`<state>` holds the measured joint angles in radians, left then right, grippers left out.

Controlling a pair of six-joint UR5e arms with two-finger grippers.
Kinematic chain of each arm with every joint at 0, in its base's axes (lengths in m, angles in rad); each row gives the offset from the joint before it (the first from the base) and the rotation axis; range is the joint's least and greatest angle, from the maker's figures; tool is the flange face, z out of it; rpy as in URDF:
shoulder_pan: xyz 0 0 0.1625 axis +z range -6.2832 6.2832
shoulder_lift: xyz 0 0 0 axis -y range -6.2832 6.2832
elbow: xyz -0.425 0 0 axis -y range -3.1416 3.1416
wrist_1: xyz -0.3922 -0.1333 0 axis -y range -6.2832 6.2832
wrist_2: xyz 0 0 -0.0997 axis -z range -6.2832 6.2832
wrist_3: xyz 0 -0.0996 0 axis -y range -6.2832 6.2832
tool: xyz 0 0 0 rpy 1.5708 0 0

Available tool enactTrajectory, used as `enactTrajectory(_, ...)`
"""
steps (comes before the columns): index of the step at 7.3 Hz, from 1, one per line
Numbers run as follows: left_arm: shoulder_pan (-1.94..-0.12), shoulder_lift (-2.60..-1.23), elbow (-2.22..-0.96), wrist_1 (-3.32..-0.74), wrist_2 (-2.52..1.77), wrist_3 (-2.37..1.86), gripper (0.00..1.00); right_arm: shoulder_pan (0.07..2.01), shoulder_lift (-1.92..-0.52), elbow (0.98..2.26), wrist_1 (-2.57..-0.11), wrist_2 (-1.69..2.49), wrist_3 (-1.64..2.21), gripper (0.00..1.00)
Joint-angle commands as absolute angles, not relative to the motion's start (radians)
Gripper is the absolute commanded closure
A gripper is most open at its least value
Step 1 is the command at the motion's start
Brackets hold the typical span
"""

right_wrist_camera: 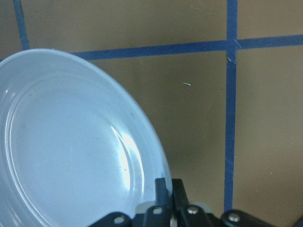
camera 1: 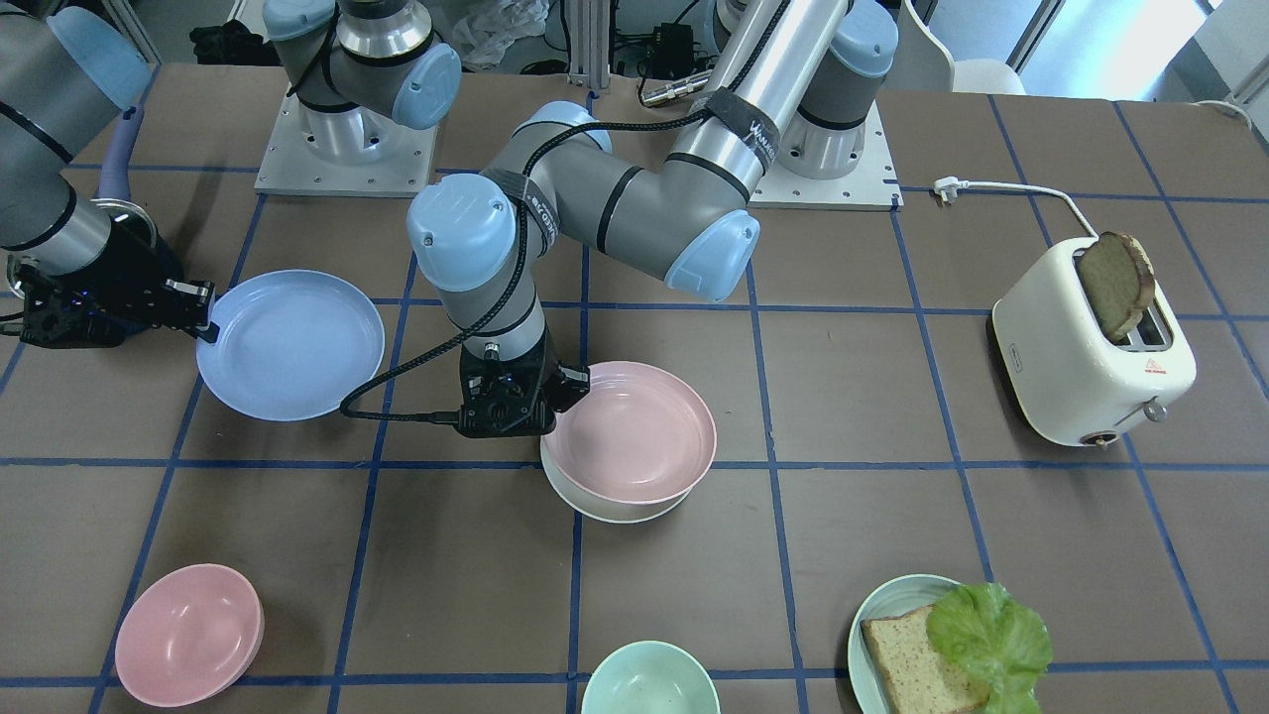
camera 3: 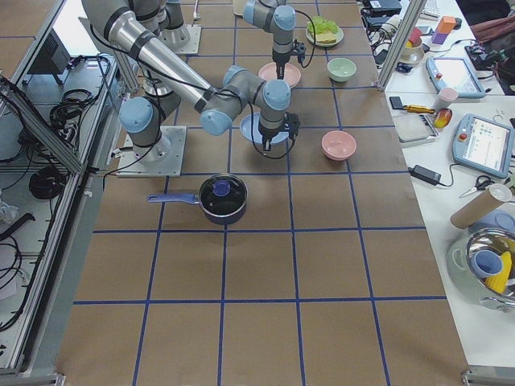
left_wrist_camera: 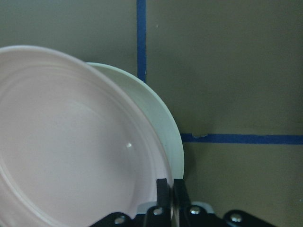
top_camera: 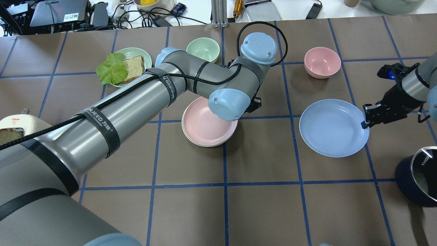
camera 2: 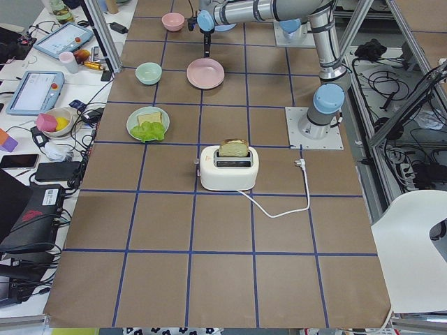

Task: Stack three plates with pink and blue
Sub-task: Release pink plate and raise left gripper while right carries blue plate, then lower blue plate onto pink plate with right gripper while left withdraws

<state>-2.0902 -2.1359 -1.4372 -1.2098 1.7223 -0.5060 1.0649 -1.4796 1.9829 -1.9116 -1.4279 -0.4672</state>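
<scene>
Pink plate [camera 1: 630,431] already tops the white plate [camera 1: 605,508], left gripper [left_wrist_camera: 170,185] pinching its rim; blue plate [camera 1: 290,344], apart from that stack, hangs pinched in the right gripper [right_wrist_camera: 169,185], unstacked.

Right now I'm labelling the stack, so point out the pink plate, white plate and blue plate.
pink plate [camera 1: 634,431]: front-facing view, middle of its inner floor.
white plate [camera 1: 600,509]: front-facing view, rim crescent showing under the pink one.
blue plate [camera 1: 289,344]: front-facing view, middle of its floor.
</scene>
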Motion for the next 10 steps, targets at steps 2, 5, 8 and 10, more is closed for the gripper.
enactTrajectory(2, -1.946, -2.022, -1.393, -1.372, 1.712, -0.317, 0.00, 1.167, -1.447, 1.872, -1.841, -1.424, -0.376, 1.00)
enactTrajectory(5, -1.760, -1.884, -1.377, -1.460, 1.571, -0.180, 0.00, 1.372, -1.451, 1.859, -1.874, -1.420, -0.087, 1.00)
enactTrajectory(8, -1.684, -1.697, -1.507, -1.539, 1.581, -0.148, 0.00, 1.618, -1.410, 1.865, -2.020, -1.431, 0.240, 1.00)
enactTrajectory(10, -1.668, -1.642, -1.525, -1.526, 1.583, -0.134, 0.00, 1.734, -1.343, 1.864, -2.139, -1.439, 0.348, 1.00)
